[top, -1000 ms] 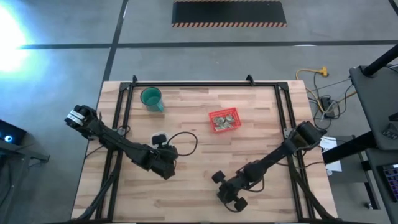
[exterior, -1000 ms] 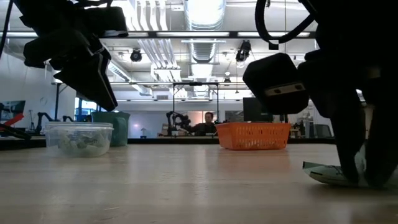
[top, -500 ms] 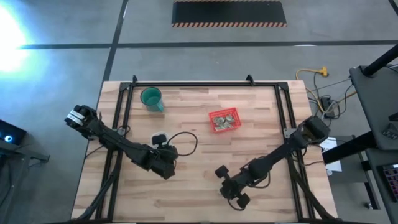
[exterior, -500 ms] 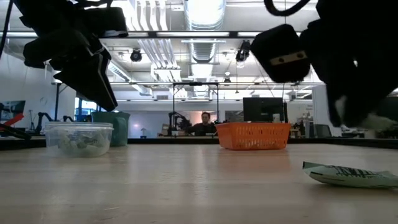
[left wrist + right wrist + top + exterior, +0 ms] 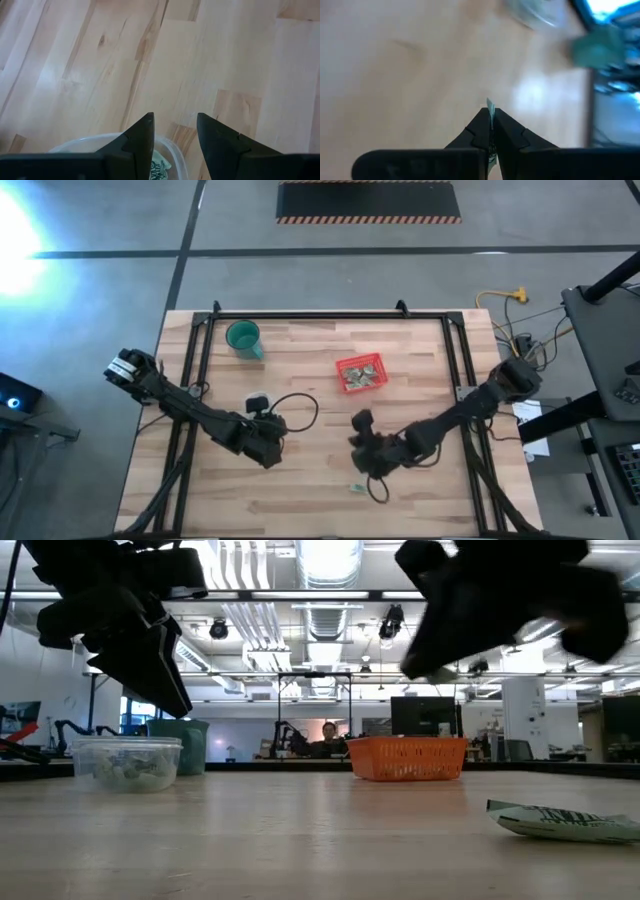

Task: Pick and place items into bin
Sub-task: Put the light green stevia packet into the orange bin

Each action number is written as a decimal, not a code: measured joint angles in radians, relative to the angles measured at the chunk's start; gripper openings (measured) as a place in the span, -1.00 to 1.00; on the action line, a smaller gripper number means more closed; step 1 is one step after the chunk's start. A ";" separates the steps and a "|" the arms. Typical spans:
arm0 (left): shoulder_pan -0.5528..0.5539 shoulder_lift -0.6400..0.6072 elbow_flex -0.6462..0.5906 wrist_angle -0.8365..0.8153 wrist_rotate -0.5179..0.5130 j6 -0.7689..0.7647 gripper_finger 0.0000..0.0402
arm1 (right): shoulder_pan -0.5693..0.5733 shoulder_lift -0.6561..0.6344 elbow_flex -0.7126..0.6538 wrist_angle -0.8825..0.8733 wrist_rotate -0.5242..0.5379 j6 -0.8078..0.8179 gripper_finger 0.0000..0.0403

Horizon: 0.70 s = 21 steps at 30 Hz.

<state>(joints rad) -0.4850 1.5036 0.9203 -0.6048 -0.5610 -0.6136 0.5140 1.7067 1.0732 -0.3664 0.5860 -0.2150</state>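
Note:
My right gripper [image 5: 490,120] is shut on one thin pale green piece [image 5: 490,106] and hangs above the table's middle [image 5: 360,435], near side of the red basket [image 5: 360,373]. The basket rests flat on the table and holds several pale pieces. Another flat piece [image 5: 560,822] lies on the table near its near edge [image 5: 357,487]. My left gripper [image 5: 175,130] is open and hovers over a clear plastic tub [image 5: 170,150] with green pieces inside; in the high view that gripper [image 5: 268,448] covers the tub. My right gripper pinches the pale green piece by one edge [image 5: 490,112] between its two shut fingers. A thin sliver of the piece sticks out past the fingertips. The piece is lifted clear of the table.
A teal cup [image 5: 243,338] stands near the table's far left corner. The clear tub [image 5: 125,762] sits at the left in the low view. Black rails run along the table's left and right sides. Bare wood lies between the two arms and the basket.
My right gripper has risen from the table near its near edge and swung toward the far edge and the basket, turning as it went, its fingers staying shut. One flat piece has stayed lying where the gripper was.

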 joint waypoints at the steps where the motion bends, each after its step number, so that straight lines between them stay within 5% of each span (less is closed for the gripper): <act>1: 0.000 0.000 0.000 0.000 0.000 0.000 -0.34 | -0.015 -0.001 0.000 -0.002 0.038 -0.017 -0.96; 5: 0.000 0.000 0.000 0.000 0.000 0.000 -0.34 | -0.093 -0.003 0.000 -0.007 0.110 -0.056 -0.96; 21: 0.000 0.000 0.000 -0.001 0.000 0.002 -0.34 | -0.494 -0.003 -0.056 -0.078 0.113 -0.051 -0.96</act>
<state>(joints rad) -0.4848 1.5036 0.9203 -0.6056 -0.5610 -0.6120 0.0197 1.7039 1.0173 -0.4448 0.6987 -0.2658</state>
